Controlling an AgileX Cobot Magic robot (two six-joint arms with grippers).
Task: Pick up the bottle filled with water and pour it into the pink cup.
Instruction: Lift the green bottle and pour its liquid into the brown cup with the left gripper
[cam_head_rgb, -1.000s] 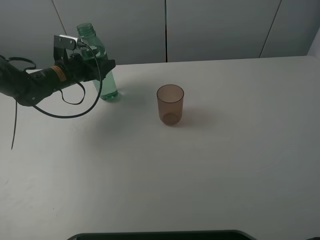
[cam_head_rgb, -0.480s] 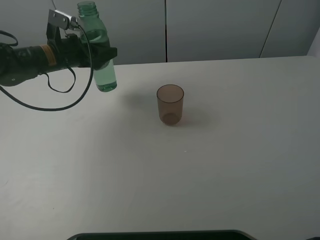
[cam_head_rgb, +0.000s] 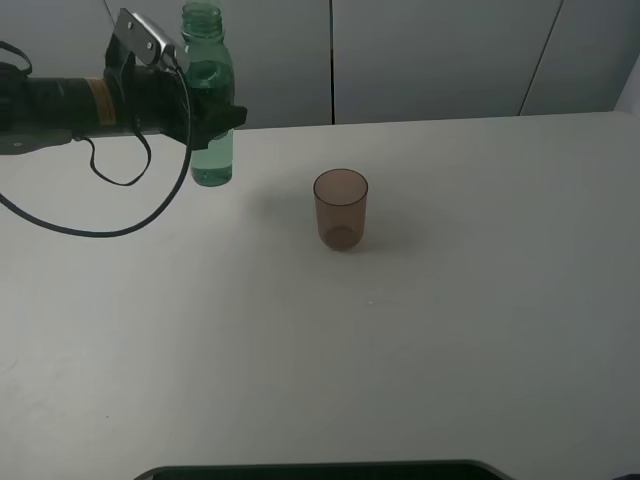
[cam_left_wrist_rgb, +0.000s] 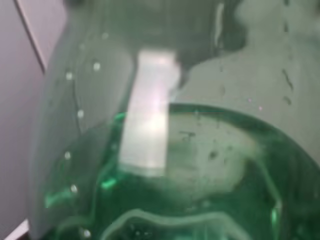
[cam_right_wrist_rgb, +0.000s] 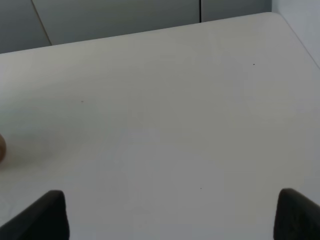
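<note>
Surface: plain white table (cam_head_rgb: 420, 340) filling most of the high view, with grey wall panels (cam_head_rgb: 440, 50) across the top of the frame.
Bottle: the bottle (cam_head_rgb: 210, 68) is in the upper left of the high frame, upright, green-tinted, neck open with no cap. Its base is held up off the table.
Bottle, close view: in my left wrist picture, green plastic (cam_left_wrist_rgb: 210, 165) fills the frame, blurred, with droplets on its wall.
Left tool: my left gripper (cam_head_rgb: 215, 120) is clamped around the bottle's mid-body and pinches it from the side. The bottle's shoulder and neck show above the fingers, its lower part below them.
Left arm: my left arm (cam_head_rgb: 50, 100) reaches in level from the left edge of the frame. A black cable (cam_head_rgb: 110, 234) hangs from it in a loop over the table.
Cup: the pink cup (cam_head_rgb: 341, 208) stands upright on the table just above and right of frame centre, mouth up. It is well apart from the bottle, to the right of it and lower in the frame.
Right tool: my right gripper (cam_right_wrist_rgb: 172, 220) is spread wide. Its dark fingertips (cam_right_wrist_rgb: 47, 215) sit at the lower corners of my right wrist picture, with only bare table between them.
Bottom edge: a dark strip (cam_head_rgb: 320, 470) runs along the bottom of the high frame. I cannot identify it.
</note>
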